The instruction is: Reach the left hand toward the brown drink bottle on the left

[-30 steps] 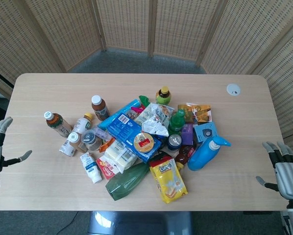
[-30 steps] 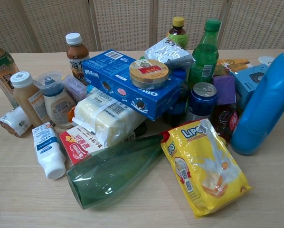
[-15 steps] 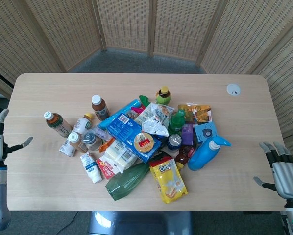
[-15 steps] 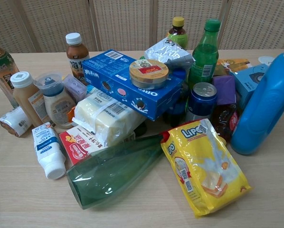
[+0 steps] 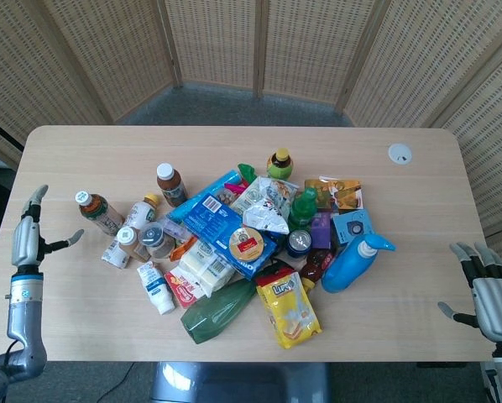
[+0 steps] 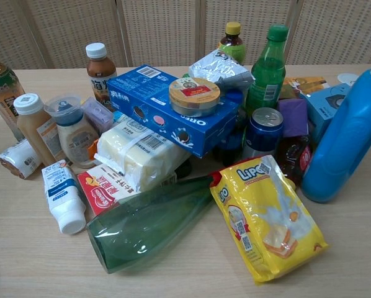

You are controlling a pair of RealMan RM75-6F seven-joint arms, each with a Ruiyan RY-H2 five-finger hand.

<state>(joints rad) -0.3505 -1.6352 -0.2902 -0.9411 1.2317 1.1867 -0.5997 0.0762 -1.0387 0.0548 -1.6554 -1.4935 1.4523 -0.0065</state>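
Observation:
The brown drink bottle (image 5: 99,213) with a white cap and green label stands upright at the left end of the pile; the chest view shows the brown drink bottle (image 6: 0,90) at its left edge. My left hand (image 5: 31,236) is raised over the table's left edge, open with fingers spread, a short way left of the bottle and not touching it. My right hand (image 5: 488,293) hangs open off the table's right edge, holding nothing. Neither hand shows in the chest view.
A second brown bottle (image 5: 171,184) with a white cap stands further right. Small milk-tea bottles (image 5: 139,213) and a pouch (image 5: 115,252) crowd just right of the target. A blue cookie box (image 5: 220,223), green bottle (image 5: 219,310), yellow bag (image 5: 290,306) and blue jug (image 5: 354,261) fill the table's middle.
My left hand has come down and moved right, from beside the table's left edge to over it, nearer the brown bottle. The right hand has barely shifted. The objects stayed put.

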